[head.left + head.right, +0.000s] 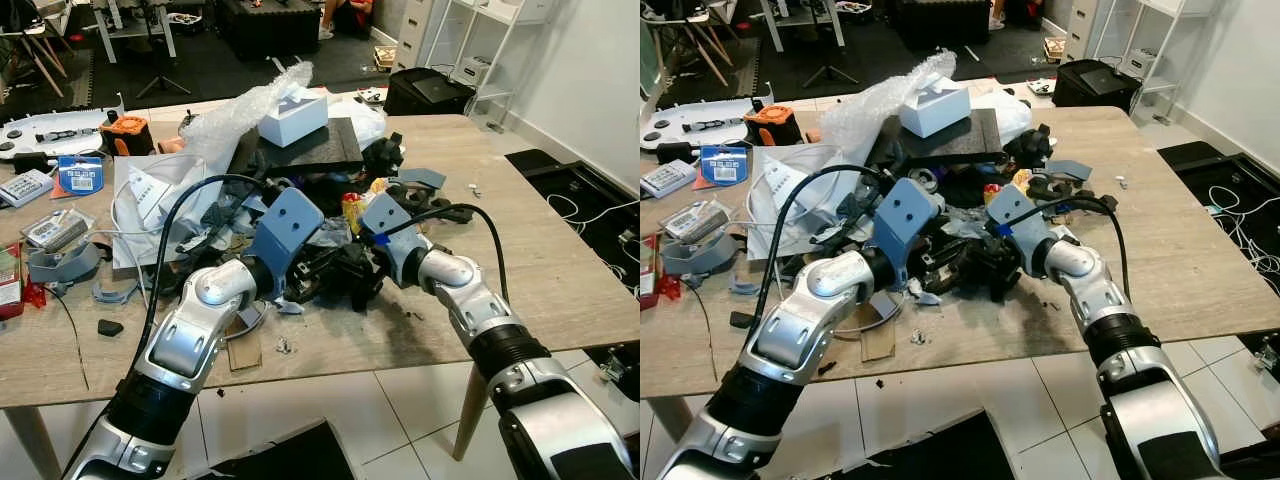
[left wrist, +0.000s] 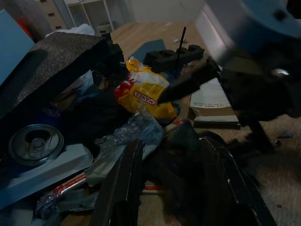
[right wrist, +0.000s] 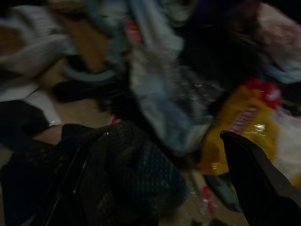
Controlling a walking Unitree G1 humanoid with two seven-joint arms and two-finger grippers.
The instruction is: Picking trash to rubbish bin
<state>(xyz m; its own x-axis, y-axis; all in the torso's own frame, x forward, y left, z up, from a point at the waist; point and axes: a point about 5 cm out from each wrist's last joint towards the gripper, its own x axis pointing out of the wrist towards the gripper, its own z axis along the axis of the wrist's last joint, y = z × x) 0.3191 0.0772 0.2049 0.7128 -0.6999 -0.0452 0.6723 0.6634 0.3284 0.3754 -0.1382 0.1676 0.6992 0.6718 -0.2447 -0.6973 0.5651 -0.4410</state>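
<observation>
The right gripper (image 3: 155, 174), fingers spread wide, straddles a black crumpled bag (image 3: 117, 174); the left gripper (image 2: 174, 183) (spread unclear) hovers by the same bag (image 2: 207, 179). Close low on the bag alone — the yellow snack packet (image 3: 240, 127) lies just beyond.

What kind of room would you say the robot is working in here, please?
Probably a workshop or lab-like room rather than a living space: a wooden table heaped with packaging scraps, a tripod stand on dark floor mats behind, and white shelving by the wall.
</observation>
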